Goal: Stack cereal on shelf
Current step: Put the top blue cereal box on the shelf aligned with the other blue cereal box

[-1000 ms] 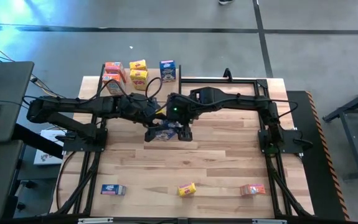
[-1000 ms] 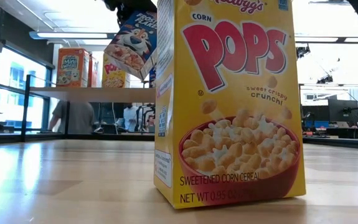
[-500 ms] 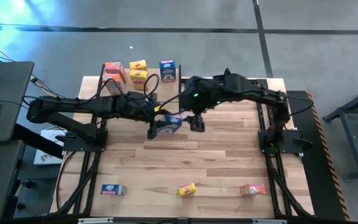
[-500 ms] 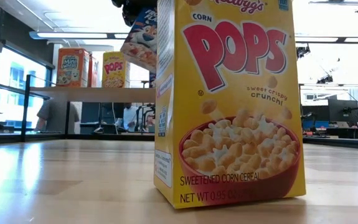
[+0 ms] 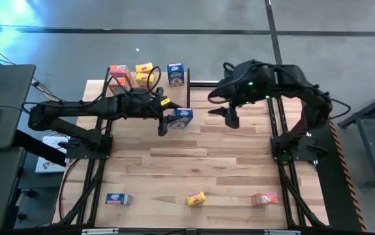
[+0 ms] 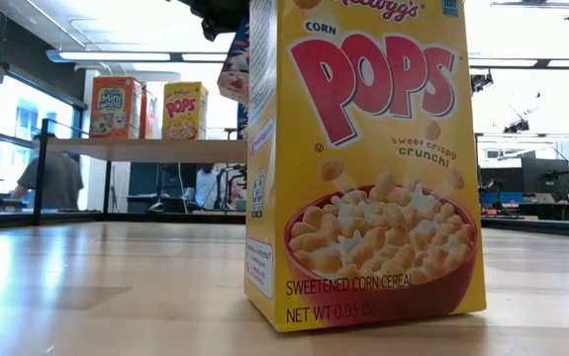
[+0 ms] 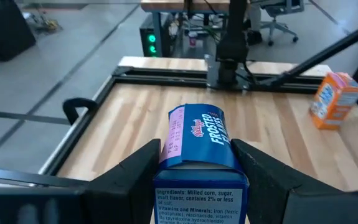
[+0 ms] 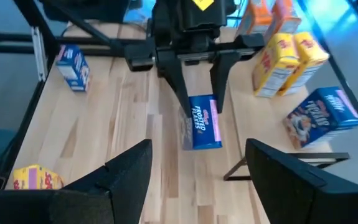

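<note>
My left gripper (image 5: 174, 119) is shut on a blue cereal box (image 5: 183, 117), held above the table's far middle; the box also shows in the left wrist view (image 7: 197, 140) and the right wrist view (image 8: 202, 121). My right gripper (image 5: 221, 111) is open and empty, to the right of the box and apart from it. The shelf (image 6: 145, 148) at the far left carries orange (image 5: 118, 70), yellow (image 5: 145, 68) and blue (image 5: 175, 73) boxes standing upright. A blue box (image 5: 117, 199), a yellow box (image 5: 195, 198) and an orange box (image 5: 264, 198) stand near the table's near edge. My left gripper pinches the blue box between its two fingers, on two opposite faces (image 7: 169, 163) at the upper end. The fingers (image 8: 179, 93) come level from the table's left and lie across the box. The box is lifted clear of the table, and its free end hangs down.
The yellow box near the table's near edge fills much of the low view (image 6: 363, 158) and hides most of the held box there. Black frame rails (image 5: 239, 83) run along the table's far and side edges. A person (image 6: 47, 183) shows in the room behind.
My right gripper has come away from the blue box and gone toward the table's right and far edges. My left gripper has carried the box up and toward the far edge, and the box has turned about in the hold.
</note>
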You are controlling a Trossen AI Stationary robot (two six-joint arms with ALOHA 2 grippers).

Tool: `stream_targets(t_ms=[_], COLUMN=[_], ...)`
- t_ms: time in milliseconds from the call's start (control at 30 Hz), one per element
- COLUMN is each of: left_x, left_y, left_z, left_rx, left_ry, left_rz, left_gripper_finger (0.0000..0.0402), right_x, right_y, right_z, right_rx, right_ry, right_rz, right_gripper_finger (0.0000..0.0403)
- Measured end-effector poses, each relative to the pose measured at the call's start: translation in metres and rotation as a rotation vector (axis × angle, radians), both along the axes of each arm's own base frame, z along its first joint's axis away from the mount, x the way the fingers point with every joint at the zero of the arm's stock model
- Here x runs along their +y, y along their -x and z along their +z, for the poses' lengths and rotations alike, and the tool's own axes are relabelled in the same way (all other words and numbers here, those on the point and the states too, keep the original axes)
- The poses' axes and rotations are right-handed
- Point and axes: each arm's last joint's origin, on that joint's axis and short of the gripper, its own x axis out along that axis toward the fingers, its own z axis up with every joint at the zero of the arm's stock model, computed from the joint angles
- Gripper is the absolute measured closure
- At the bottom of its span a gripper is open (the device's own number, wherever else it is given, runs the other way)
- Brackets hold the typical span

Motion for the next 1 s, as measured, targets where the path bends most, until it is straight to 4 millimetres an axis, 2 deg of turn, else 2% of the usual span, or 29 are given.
stream_targets(t_ms=[133,233,367,533,800,1000], left_x=[0.007,0.012,0.020,0.035,0.047,0.063], left_y=[0.001,0.001,0.003,0.008,0.013,0.020], left_z=[0.000,-0.003,-0.024,-0.039,-0.040,-0.039], left_rx=[-0.003,-0.018,-0.084,-0.142,-0.161,-0.164], left_ry=[-0.012,-0.019,-0.029,-0.046,-0.049,-0.064], left_rz=[0.024,0.041,0.065,0.124,0.124,0.187], left_gripper_finger=[0.0224,0.0225,0.0225,0.0224,0.0224,0.0225], right_x=[-0.001,-0.001,-0.001,-0.002,-0.002,-0.001], right_y=[0.010,0.011,0.006,0.013,0.035,0.052], right_z=[0.004,0.000,-0.021,-0.043,-0.082,-0.113], right_rx=[-0.005,0.011,0.074,0.053,-0.071,-0.164], right_ry=[0.011,0.003,-0.012,-0.007,-0.031,-0.040], right_rz=[-0.042,-0.061,-0.073,-0.116,-0.142,-0.154], right_gripper_finger=[0.0153,0.0153,0.0153,0.0153,0.0153,0.0153])
